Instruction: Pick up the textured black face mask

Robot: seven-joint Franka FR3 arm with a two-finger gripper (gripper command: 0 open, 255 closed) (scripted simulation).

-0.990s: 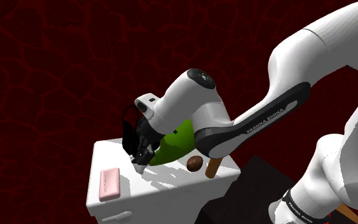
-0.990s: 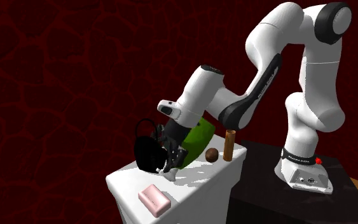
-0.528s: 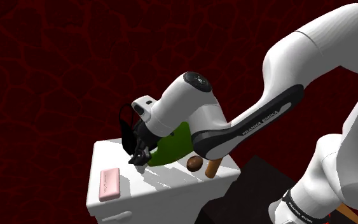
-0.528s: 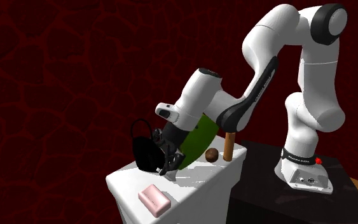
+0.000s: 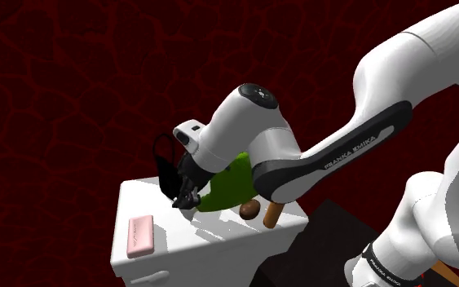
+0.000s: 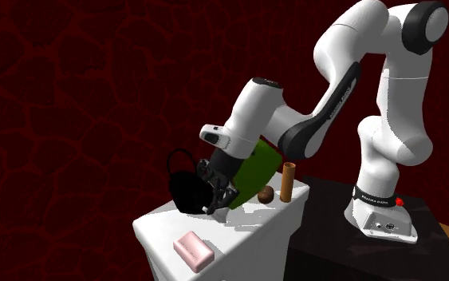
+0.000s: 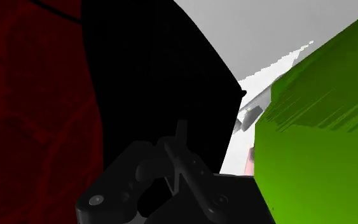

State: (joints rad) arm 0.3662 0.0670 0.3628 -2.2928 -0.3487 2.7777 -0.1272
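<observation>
Since a second ago, when its fingertips were down at the table top, the gripper (image 5: 188, 198) has been lifted a little and moved toward the shoulder view's right. The white arm (image 5: 244, 130) above it has been raised a bit too. The black face mask (image 5: 166, 167) has been carried along. It is held up on its edge, just beside the gripper, over the back corner of the white table (image 5: 178, 243). Because the mask goes where the gripper goes, it is judged to be caught, and the pick-up looks nearly done. It may only need to be lifted higher.

From the wrist view the two black fingers (image 7: 199, 177) are seen up close. They are set very near each other, with almost no gap, and the mask's edge seems to be pinched between them. Black is laid on black there, so this is said with care. The green thing (image 7: 317, 140) is seen just beside the gripper.

From the second exterior view the mask's whole round shape is shown, and how it stands at the table's back edge. The pink bar (image 6: 194, 251) is shown near the front, well apart from the mask. The brown ball (image 6: 265, 194) and the brown tube (image 6: 288, 181) are shown below the arm.
</observation>
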